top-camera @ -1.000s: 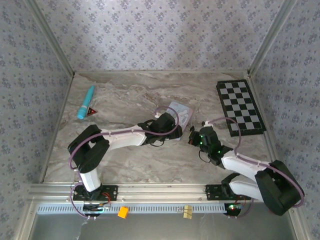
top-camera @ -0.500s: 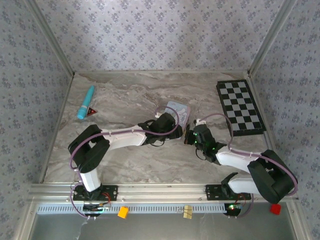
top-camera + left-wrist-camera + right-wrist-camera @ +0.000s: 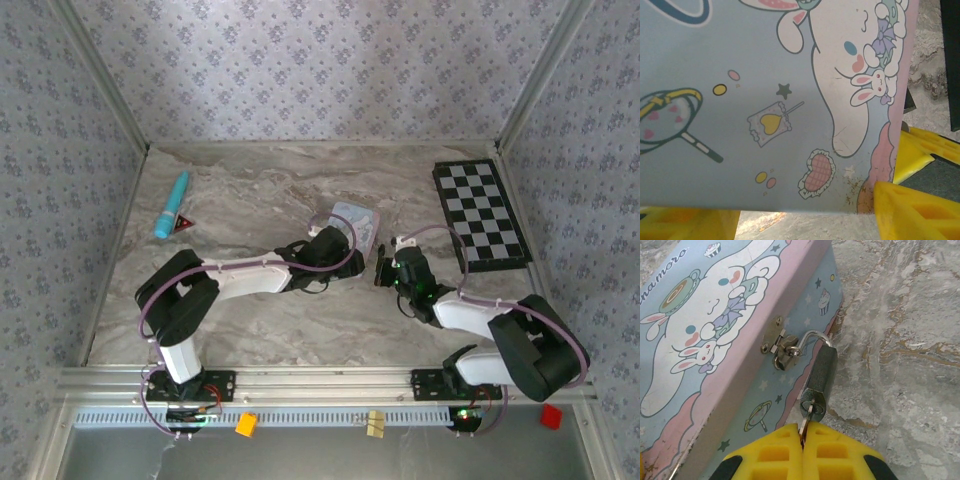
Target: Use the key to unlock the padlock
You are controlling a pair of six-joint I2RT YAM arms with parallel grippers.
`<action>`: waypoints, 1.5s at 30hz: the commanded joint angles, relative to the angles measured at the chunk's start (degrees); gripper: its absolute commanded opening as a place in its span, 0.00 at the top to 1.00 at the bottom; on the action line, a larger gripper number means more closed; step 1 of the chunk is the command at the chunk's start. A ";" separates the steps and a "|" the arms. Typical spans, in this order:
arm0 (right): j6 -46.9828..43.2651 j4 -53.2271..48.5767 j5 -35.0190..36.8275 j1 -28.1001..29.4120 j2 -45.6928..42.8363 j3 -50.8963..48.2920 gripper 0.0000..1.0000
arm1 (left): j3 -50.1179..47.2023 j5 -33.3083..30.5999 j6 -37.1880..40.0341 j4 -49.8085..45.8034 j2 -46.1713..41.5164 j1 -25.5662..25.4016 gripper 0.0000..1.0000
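The small dark padlock [image 3: 820,374] hangs by its thin shackle from the metal hasp [image 3: 781,346] on the side of the pastel tin [image 3: 715,320]. The key [image 3: 809,413] sits in the keyhole at the padlock's lower end. My right gripper [image 3: 803,434] is shut on the key's head, its yellow fingers [image 3: 840,455] pressed together. My left gripper [image 3: 807,212] is partly open across the tin [image 3: 765,90], one yellow finger [image 3: 912,212] against its pink corner, the other partly hidden behind the lower edge. From above, the left gripper [image 3: 335,245] and right gripper [image 3: 384,270] flank the tin [image 3: 358,217].
A black-and-white chessboard [image 3: 480,213] lies at the back right. A light blue tube [image 3: 171,203] and a small red triangle [image 3: 183,224] lie at the back left. Patterned walls close in the marble table [image 3: 250,320] on three sides.
The right arm's elbow and shoulder have swung inward to the left while its gripper stayed at the tin's side. The left arm has not moved, and the tin has shifted slightly to the left.
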 commanded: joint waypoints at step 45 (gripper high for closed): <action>16.43 21.54 -27.66 -9.14 25.76 3.04 0.58 | -10.94 -1.59 -1.57 -2.46 -8.59 4.50 0.34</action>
